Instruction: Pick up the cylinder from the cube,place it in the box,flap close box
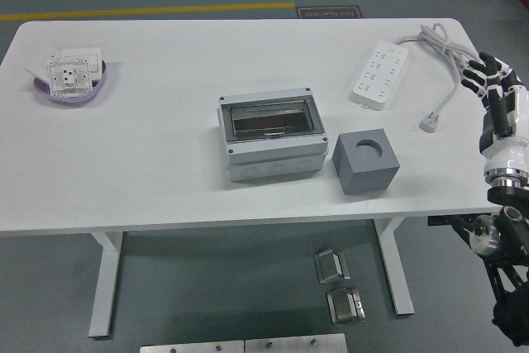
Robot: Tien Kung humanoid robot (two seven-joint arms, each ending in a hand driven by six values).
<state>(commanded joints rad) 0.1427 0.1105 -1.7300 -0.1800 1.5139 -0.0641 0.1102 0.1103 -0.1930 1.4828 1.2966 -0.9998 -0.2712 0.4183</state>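
Observation:
A grey cube (366, 161) with a round hole in its top stands on the white table (165, 146), just right of a grey box (270, 136). The box's clear flap lies shut, with something reddish showing under it. No cylinder shows in the cube's hole. My right hand (488, 73) hovers at the table's right edge, far from the cube, fingers spread and holding nothing. The left arm is out of sight.
A white power strip (379, 73) with its cable (438, 43) and plug lies at the back right, close to my right hand. A purple bowl (73, 78) holding white socket parts sits at the far left. Metal parts lie on the floor below.

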